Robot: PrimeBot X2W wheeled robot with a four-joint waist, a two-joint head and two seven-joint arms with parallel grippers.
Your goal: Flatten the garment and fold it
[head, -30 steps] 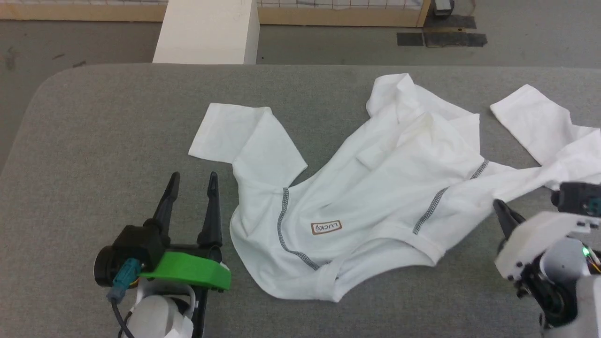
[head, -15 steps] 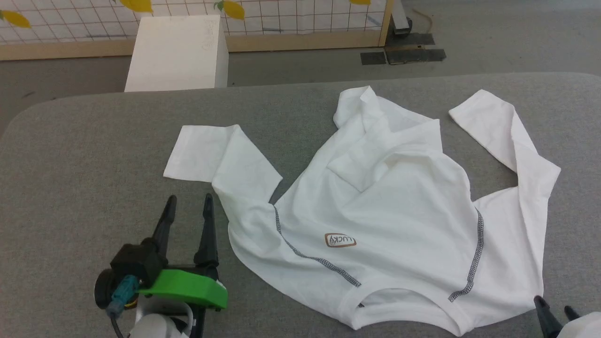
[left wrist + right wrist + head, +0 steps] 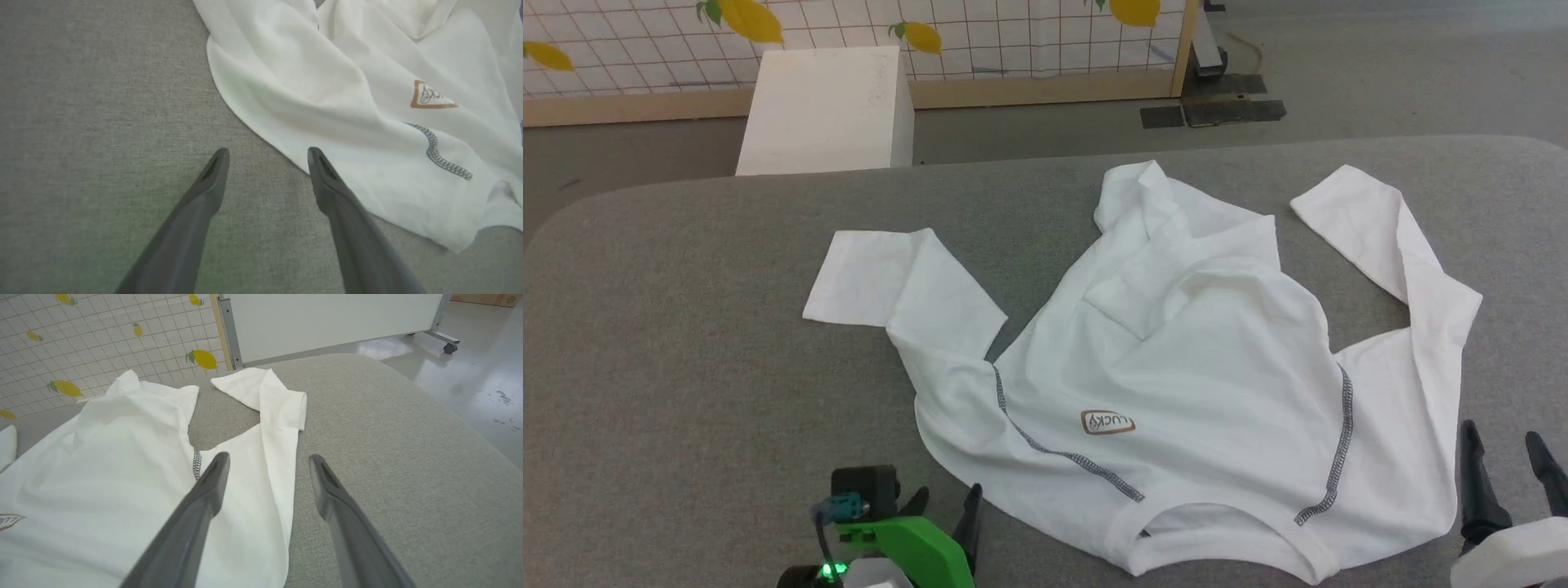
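Surface: grey fabric-covered table with rounded corners. It carries the garment, a white long-sleeved shirt of thin fabric, which lies across the middle of the table.

Garment: spread out but not flat. The body is rumpled, with loose folds bunched at its far end. The small orange-brown "LUCKY" patch faces up on the near part of the garment. Dark grey zigzag seams run on either side of the patch. The sleeve on the robot's left is doubled over itself. The sleeve on the robot's right bends back on itself at the garment's right edge.

Left gripper: at the garment's near left edge, long dark fingers spread apart, nothing between them. In the left wrist view one finger overlaps the garment's hem; contact cannot be told.

Right gripper: just beside the garment's near right edge, fingers spread apart and empty. In the right wrist view one finger is over the garment, the other over bare table.

Beyond the garment: a plain white rectangular box on the grey floor, then a white tiled wall with yellow lemon prints.
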